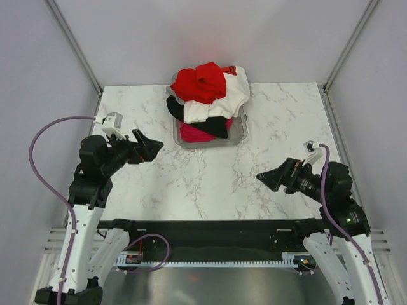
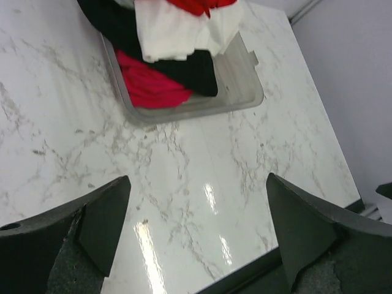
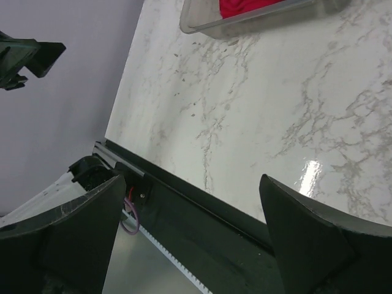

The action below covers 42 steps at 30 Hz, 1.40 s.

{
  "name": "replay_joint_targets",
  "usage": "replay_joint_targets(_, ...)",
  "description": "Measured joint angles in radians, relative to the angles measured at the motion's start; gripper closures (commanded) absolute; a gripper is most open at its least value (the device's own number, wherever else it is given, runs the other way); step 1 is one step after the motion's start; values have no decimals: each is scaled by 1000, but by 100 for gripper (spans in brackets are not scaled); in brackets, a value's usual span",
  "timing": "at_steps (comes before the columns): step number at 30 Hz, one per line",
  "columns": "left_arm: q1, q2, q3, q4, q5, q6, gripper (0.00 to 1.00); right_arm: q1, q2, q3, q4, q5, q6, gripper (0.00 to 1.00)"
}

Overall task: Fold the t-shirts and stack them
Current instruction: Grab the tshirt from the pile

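Note:
The t-shirts lie heaped in a grey tray [image 1: 240, 132] at the back middle of the table. A bright red shirt [image 1: 200, 82] is on top, a white one [image 1: 232, 95] under it, then a black one [image 1: 213, 125] and a magenta-pink one [image 1: 194, 133] at the bottom. The left wrist view shows the white [image 2: 177, 30], black [image 2: 193, 70] and pink [image 2: 147, 86] shirts in the tray [image 2: 245, 101]. My left gripper [image 1: 151, 146] [image 2: 196, 239] is open and empty, left of the tray. My right gripper [image 1: 267, 179] [image 3: 190, 239] is open and empty at the front right.
The white marble table [image 1: 210, 184] stretches between both grippers. A black rail [image 1: 203, 225] runs along its near edge. Grey walls close in the left, right and back.

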Motion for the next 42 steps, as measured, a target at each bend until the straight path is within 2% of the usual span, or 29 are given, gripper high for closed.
replay_joint_targets(6, 1, 10, 18, -179, 116, 31, 0, 0, 37, -56, 35, -80, 25, 2)
replay_joint_targets(10, 1, 59, 24, -272, 62, 50, 0, 3, 180, 34, 23, -53, 12, 5)
replay_joint_targets(13, 0, 26, 19, -332, -50, 47, 0, 37, 359, 191, -6, 34, -20, 5)
replay_joint_targets(16, -1, -41, 14, -349, -129, 30, 2, 132, 567, 377, 6, 167, -55, 5)
replay_joint_targets(22, -2, -150, -28, -341, -185, 3, 2, 278, 1023, 690, 38, 349, -104, 8)
replay_joint_targets(26, -1, -188, -39, -338, -198, -5, 3, 294, 1316, 953, 83, 428, -141, 7)
replay_joint_targets(34, 16, -210, -47, -332, -206, -8, 5, 293, 1794, 1545, 129, 563, -216, 4)
replay_joint_targets(38, 41, -240, -48, -332, -206, -9, 5, 293, 1928, 1648, 168, 656, -260, 3)
replay_joint_targets(40, 48, -256, -50, -330, -206, -9, 5, 293, 1967, 1666, 174, 692, -279, 13)
replay_joint_targets(41, 48, -262, -51, -329, -206, -9, 5, 293, 1989, 1677, 177, 710, -289, 25)
replay_joint_targets(42, 49, -268, -53, -328, -206, -9, 5, 294, 2007, 1688, 182, 719, -301, 48)
